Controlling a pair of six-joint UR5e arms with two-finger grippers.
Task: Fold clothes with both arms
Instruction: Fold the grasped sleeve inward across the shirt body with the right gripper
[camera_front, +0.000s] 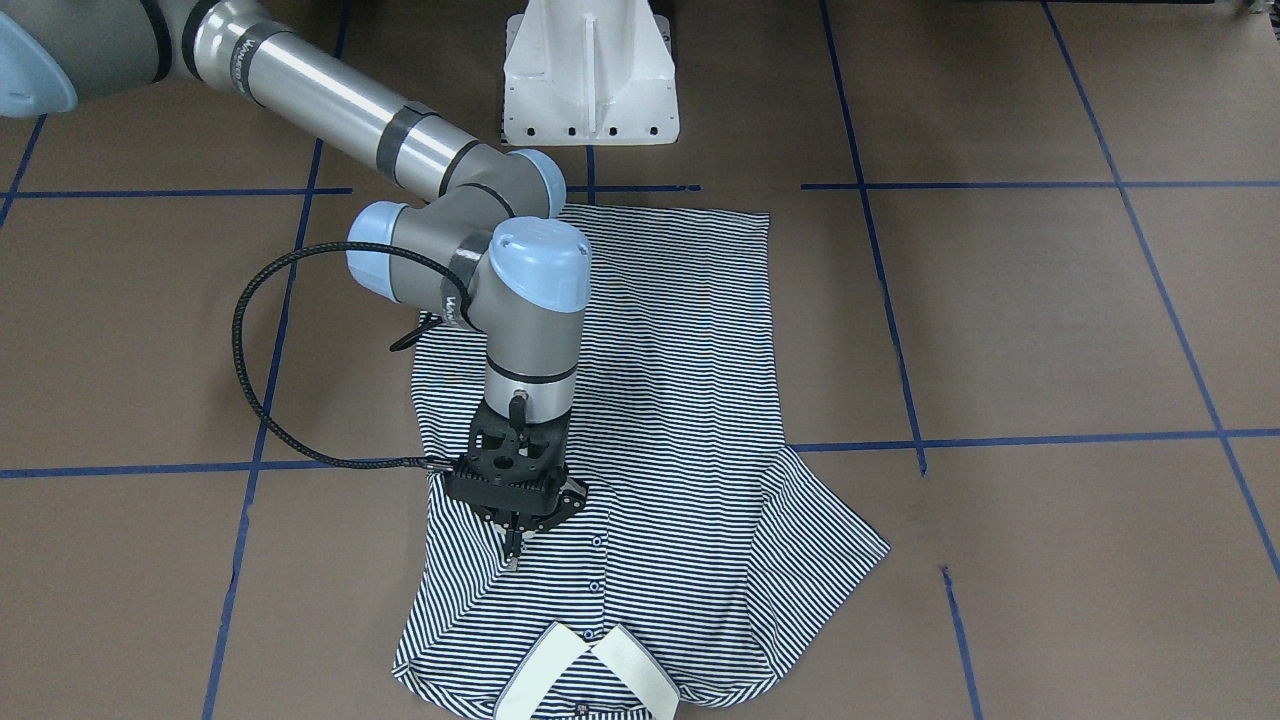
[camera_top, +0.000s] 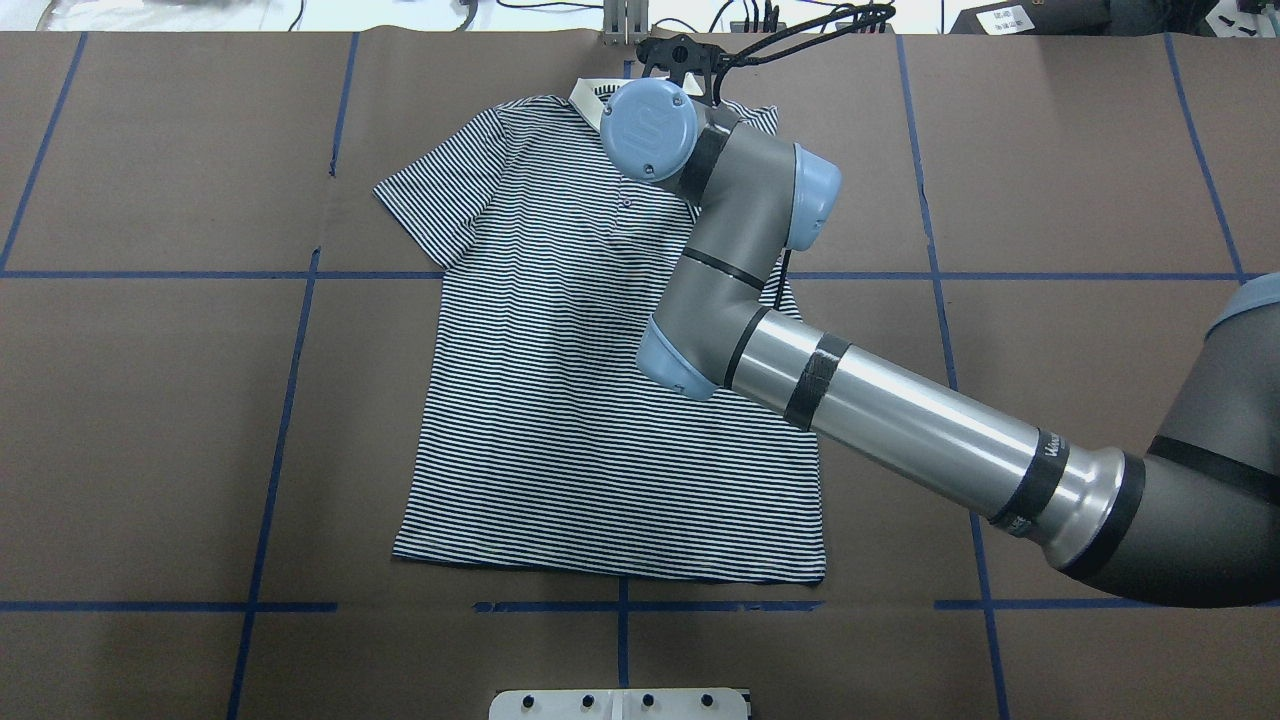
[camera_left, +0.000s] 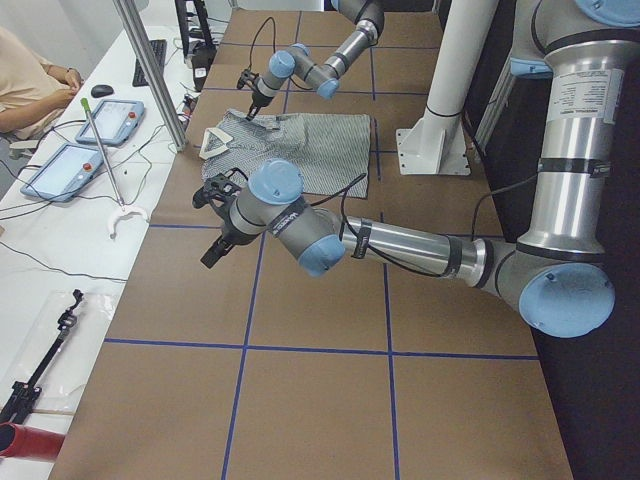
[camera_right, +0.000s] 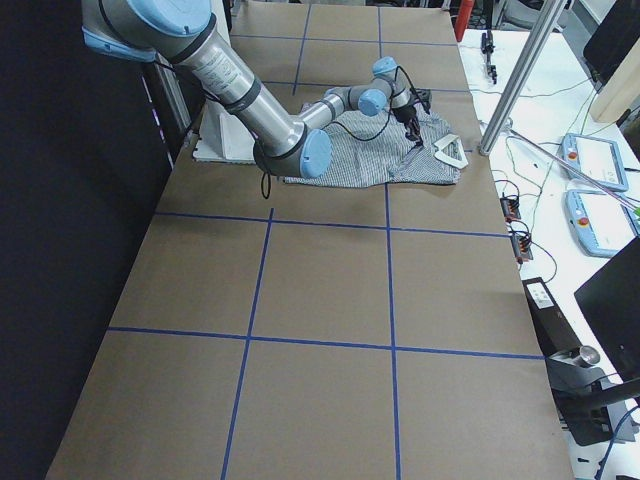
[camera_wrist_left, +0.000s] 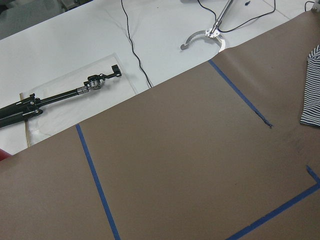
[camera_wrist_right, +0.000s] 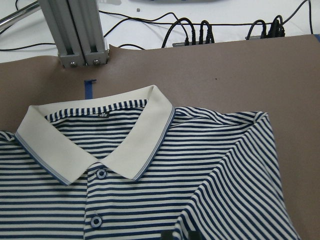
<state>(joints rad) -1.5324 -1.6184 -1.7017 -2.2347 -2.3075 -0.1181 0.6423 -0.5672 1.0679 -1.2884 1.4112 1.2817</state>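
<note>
Right tool (camera_front: 512, 545) clenched, tips held above the striped polo shirt (camera_front: 650, 400) by its buttons (camera_wrist_right: 101, 173), collar (camera_wrist_right: 145, 135) near the desk (camera_front: 1000, 320) edge, bare room both sides (left tool (camera_left: 210, 258): cannot tell).

Brown table (camera_top: 150, 450) w/ blue grid (camera_top: 150, 273), striped polo (camera_top: 560, 400) flat

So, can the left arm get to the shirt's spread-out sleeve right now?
Probably yes: the left arm holds its jaws over bare table off to the side of the sleeve; nothing lies between, and the right arm is over by the collar.
</note>
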